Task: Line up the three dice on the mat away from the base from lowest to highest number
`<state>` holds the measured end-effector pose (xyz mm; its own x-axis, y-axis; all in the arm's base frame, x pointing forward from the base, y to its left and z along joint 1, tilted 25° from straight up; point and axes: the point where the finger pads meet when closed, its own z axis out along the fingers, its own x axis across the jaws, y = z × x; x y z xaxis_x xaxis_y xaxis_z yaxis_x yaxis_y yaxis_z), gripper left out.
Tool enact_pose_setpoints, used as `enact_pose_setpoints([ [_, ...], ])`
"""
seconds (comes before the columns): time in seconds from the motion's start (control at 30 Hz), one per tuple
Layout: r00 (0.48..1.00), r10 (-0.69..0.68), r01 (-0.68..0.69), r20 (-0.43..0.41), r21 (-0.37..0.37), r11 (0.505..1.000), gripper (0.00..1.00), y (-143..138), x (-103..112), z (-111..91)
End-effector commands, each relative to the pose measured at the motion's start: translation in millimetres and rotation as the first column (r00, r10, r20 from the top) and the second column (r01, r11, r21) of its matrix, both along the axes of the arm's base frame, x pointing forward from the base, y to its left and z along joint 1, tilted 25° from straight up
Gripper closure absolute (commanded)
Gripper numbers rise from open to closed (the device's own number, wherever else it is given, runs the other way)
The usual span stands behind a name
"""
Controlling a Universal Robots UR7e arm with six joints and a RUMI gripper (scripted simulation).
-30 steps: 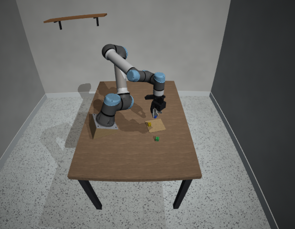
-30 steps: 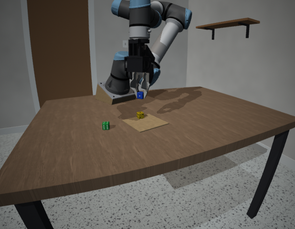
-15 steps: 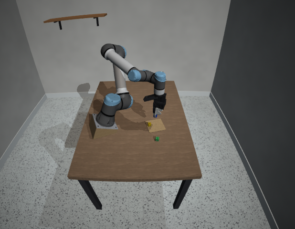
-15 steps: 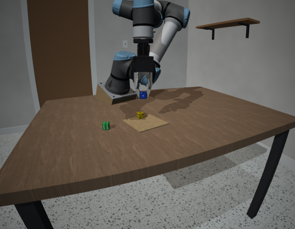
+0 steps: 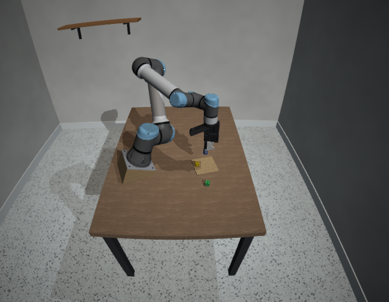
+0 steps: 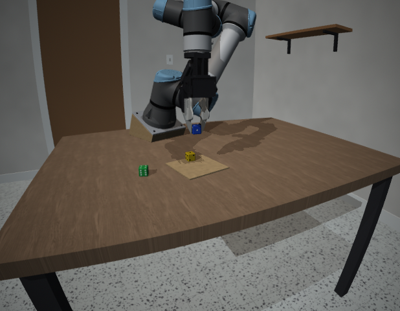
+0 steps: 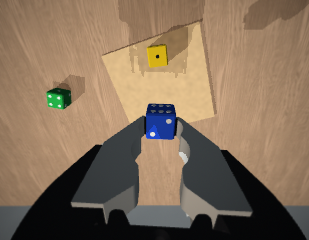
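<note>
- Pincer [image 7: 160, 131] is clenched on the blue die [image 7: 160, 122] and holds it in the air near the mat [image 7: 194, 95]; if the die slips or turns at release, its top number may change.
- Table [image 6: 260, 173] carries the green die [image 6: 143, 170], off the mat; forgetting it fails the task.
- Yellow die [image 6: 189, 155] sits near the mat's edge; a low pass could knock it.
</note>
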<state>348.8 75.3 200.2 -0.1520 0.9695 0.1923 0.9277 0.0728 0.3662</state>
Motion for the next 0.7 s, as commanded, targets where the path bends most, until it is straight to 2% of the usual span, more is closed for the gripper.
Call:
enact_pose_setpoints([
  [0.0,0.999,0.044,-0.044,0.013,-0.015,0.999,0.94,0.7,0.6,0.8],
  [0.67,0.991,0.131,-0.13,0.033,-0.048,0.99,0.94,2.5,1.7,1.9],
])
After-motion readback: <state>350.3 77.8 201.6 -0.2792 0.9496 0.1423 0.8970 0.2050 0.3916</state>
